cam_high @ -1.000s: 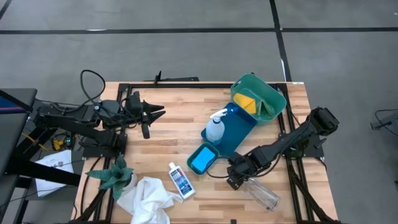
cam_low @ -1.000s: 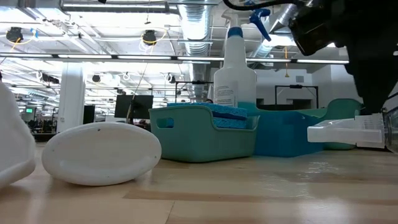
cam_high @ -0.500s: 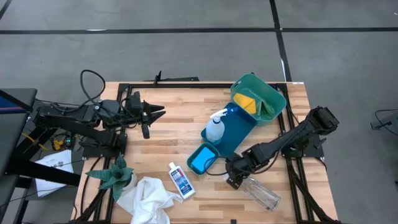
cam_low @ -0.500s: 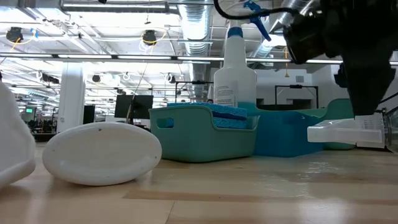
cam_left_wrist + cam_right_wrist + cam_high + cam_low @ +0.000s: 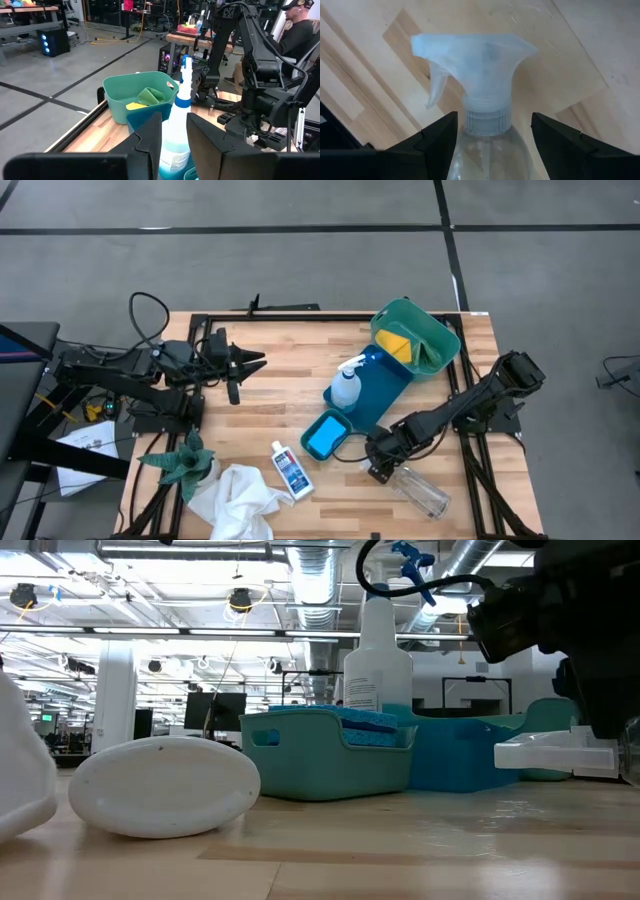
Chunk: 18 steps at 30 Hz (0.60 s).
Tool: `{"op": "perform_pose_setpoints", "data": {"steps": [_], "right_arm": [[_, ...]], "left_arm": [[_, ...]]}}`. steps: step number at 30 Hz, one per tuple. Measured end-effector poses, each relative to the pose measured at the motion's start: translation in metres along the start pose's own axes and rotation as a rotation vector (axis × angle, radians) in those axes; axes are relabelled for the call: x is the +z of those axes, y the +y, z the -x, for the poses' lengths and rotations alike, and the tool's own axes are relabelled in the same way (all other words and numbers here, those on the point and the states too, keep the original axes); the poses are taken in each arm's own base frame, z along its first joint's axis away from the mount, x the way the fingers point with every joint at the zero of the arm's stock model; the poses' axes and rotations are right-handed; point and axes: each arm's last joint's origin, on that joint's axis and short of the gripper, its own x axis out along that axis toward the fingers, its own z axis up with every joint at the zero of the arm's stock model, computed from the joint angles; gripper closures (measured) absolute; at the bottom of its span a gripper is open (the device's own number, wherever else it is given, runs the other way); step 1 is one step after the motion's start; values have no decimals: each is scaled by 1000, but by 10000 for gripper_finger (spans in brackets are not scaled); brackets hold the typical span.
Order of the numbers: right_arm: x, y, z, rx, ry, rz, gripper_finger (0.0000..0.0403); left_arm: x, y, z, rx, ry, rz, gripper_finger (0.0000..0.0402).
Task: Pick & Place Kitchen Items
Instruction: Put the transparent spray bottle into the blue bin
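A clear plastic bottle (image 5: 421,491) lies on its side near the table's front right, with its pale trigger head (image 5: 472,55) pointing toward the table's left. My right gripper (image 5: 493,120) points down over it, open. Its fingers stand either side of the bottle's neck (image 5: 487,116) with a gap on each side. My left gripper (image 5: 255,360) hovers at the far left, pointing toward the table's right, slightly open and empty. The white spray bottle (image 5: 345,387) stands on a blue tray (image 5: 385,385). A blue sponge (image 5: 322,438) lies in a small teal bin.
A teal basket (image 5: 437,330) at the far right holds the yellow pad (image 5: 395,343). The small blue-labelled bottle (image 5: 291,471), the white cloth (image 5: 238,496) and the green plant (image 5: 181,464) lie at the front left. Bare wood lies in the middle.
My right gripper has sunk a little toward the clear bottle's head, with its fingers still apart. The bottle has not moved.
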Motion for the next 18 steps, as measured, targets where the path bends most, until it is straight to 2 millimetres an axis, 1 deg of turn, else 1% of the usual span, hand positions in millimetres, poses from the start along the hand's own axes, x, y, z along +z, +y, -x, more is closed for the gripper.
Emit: {"op": "perform_pose_setpoints", "data": {"steps": [4, 7, 9, 14, 18], "right_arm": [[2, -1, -9, -25, 13, 0, 159], [4, 0, -22, -36, 38, 0, 159], [4, 0, -27, -37, 48, 0, 159], [4, 1, -31, -35, 47, -17, 160], [5, 2, -30, -34, 46, -29, 180]], "left_arm": [[0, 0, 0, 0, 1, -1, 314], [0, 0, 0, 0, 3, -3, 314], [0, 0, 0, 0, 3, -3, 314], [0, 0, 0, 0, 4, -3, 314], [0, 0, 0, 0, 4, -3, 314]]}}
